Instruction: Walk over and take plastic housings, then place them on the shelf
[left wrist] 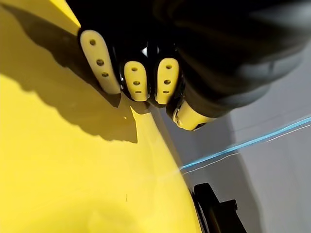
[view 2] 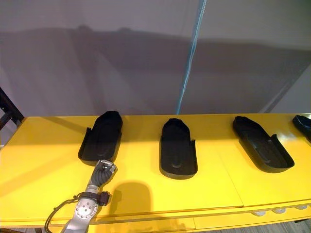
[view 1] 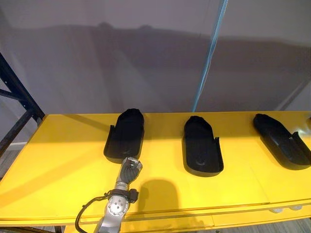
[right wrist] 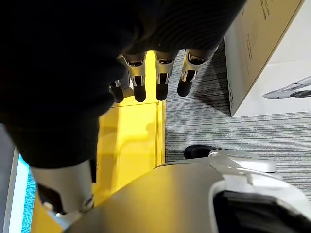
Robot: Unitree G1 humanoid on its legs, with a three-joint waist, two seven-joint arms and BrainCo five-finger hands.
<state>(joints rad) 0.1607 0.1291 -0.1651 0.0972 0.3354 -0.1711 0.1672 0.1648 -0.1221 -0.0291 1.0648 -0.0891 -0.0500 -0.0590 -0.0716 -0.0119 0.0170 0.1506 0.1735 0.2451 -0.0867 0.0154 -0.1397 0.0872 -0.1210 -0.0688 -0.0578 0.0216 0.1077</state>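
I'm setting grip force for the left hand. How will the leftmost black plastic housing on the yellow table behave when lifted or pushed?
The leftmost housing is probably stiff and light: it looks like a thin-walled hollow shell. Its smooth surface may be slippery. Lying flat on the yellow table, it should slide rather than roll or tip.

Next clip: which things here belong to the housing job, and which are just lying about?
Job: left housing, middle housing, right housing, all black plastic; yellow table under them; left robot hand at the left housing's near end; right robot hand low by the table edge; dark metal frame, possibly the shelf.
Lying about: cardboard box on the floor; blue strap against the wall.
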